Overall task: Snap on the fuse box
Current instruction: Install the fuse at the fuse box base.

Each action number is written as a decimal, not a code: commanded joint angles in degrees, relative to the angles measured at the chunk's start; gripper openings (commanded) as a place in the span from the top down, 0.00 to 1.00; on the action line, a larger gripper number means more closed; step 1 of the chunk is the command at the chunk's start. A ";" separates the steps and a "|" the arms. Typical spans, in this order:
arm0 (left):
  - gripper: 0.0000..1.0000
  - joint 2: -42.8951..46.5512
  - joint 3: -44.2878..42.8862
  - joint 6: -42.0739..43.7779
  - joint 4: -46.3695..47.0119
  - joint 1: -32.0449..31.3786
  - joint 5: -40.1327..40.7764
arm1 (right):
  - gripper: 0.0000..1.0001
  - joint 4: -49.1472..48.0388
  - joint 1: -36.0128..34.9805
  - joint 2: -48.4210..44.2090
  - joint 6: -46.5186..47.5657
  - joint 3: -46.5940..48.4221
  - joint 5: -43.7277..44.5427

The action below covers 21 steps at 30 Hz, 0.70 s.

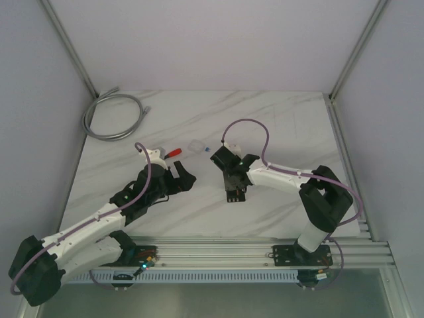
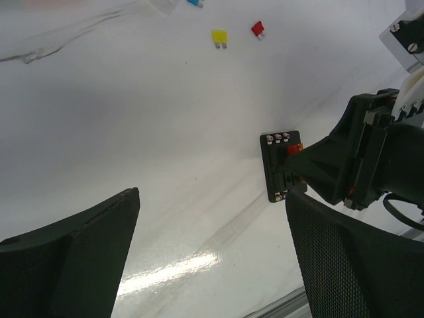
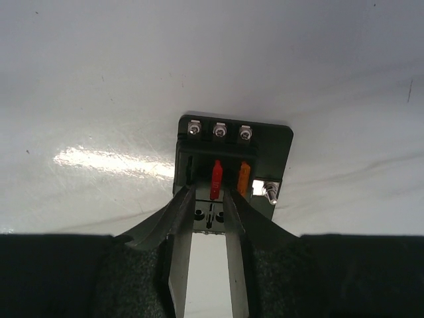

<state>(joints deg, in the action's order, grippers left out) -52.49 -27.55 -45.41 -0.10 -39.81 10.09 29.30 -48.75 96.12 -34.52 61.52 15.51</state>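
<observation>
The fuse box is a small flat black block lying on the white marble table in front of the right arm. It holds a red fuse and an orange fuse, with three screws along its far edge. It also shows in the right wrist view and the left wrist view. My right gripper is right over it, fingers a narrow gap apart, tips at the red fuse's slot. My left gripper is wide open and empty, to the left of the box and apart from it.
A small clear cover, a red-handled tool and a blue fuse lie behind the grippers. Loose yellow and red fuses lie on the table. A grey coiled cable sits at the back left.
</observation>
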 commanded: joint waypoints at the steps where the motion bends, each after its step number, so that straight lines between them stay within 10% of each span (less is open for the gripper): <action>1: 0.00 0.25 0.17 -0.13 -0.31 0.26 -0.23 | 0.69 1.20 -0.20 -0.50 -0.82 2.64 2.03; 21: 0.00 -0.03 -0.01 0.18 -0.34 0.31 -0.33 | 0.85 2.42 1.03 1.69 -2.60 3.25 2.64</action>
<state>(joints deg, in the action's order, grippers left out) -52.62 -27.55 -45.41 -0.10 -39.81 10.09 30.57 -47.94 96.38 -36.25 63.11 17.34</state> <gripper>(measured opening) 0.998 0.170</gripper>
